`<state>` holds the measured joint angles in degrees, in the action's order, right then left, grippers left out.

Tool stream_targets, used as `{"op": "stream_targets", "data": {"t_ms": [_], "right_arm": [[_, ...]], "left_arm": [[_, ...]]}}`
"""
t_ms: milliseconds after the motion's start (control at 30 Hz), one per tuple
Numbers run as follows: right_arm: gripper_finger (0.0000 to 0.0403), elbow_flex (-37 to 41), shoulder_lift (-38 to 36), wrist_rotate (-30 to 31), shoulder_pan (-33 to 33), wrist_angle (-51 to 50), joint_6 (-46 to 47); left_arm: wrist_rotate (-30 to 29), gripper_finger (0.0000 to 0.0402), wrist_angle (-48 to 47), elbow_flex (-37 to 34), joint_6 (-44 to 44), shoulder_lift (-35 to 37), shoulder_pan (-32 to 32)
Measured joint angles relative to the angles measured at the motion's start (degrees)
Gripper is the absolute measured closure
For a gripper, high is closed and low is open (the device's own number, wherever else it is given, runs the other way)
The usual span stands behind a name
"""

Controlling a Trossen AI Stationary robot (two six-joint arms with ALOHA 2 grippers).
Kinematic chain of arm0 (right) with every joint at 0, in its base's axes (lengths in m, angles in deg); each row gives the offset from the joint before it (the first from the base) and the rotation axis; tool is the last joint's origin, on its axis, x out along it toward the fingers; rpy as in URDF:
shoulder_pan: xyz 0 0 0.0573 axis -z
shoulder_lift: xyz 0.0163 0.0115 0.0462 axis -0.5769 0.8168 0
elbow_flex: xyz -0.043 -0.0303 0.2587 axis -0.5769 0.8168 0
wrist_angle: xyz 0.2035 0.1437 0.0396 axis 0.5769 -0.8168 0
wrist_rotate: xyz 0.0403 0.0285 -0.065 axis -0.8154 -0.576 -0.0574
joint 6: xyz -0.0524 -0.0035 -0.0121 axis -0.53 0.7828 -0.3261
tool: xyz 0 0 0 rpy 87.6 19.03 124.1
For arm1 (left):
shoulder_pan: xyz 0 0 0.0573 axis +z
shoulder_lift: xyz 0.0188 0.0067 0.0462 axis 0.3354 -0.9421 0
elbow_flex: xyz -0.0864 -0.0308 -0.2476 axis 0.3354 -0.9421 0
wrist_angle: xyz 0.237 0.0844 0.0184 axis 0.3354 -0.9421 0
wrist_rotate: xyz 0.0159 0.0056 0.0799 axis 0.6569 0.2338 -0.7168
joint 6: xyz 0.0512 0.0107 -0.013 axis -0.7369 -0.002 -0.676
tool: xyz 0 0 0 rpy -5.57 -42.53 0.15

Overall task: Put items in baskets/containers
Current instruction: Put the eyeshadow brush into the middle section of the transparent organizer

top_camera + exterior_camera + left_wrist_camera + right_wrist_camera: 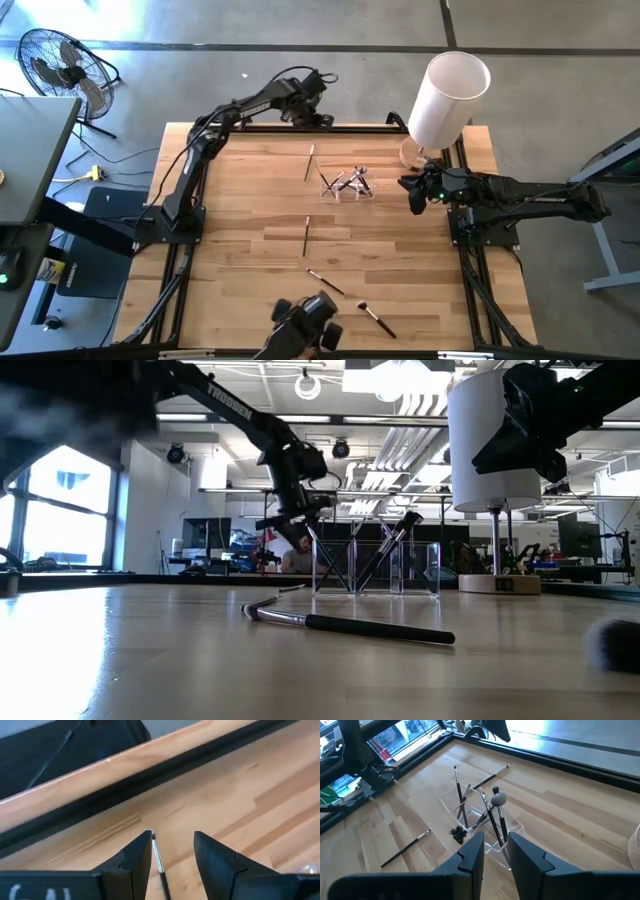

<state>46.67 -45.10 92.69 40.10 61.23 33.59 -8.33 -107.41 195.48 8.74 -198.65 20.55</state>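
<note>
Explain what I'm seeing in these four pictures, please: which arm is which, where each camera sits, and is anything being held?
Two dark robot arms work at a wooden table. One picture looks straight down, one looks level across the tabletop, and two look out from the wrists. The left gripper is open above a loose brush near the far edge. The right gripper is open and empty, facing the clear tray, which already holds several brushes. More brushes lie loose on the wood. A tall white cylinder stands behind.
</note>
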Motion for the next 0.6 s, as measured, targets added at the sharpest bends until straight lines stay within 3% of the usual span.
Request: {"op": "stream_targets", "data": {"t_ms": [233, 600], "right_arm": [[0.0321, 0.0, 0.0, 1.6, 0.0, 0.0, 0.0], [0.0321, 0.0, 0.0, 2.1, 0.0, -0.2, -0.2]], "left_arm": [[6.8, 0.0257, -3.4, -0.3, 0.7, -5.6, 1.0], [16.1, 0.0289, -3.7, -0.4, 1.1, -7.2, 2.7]]}}
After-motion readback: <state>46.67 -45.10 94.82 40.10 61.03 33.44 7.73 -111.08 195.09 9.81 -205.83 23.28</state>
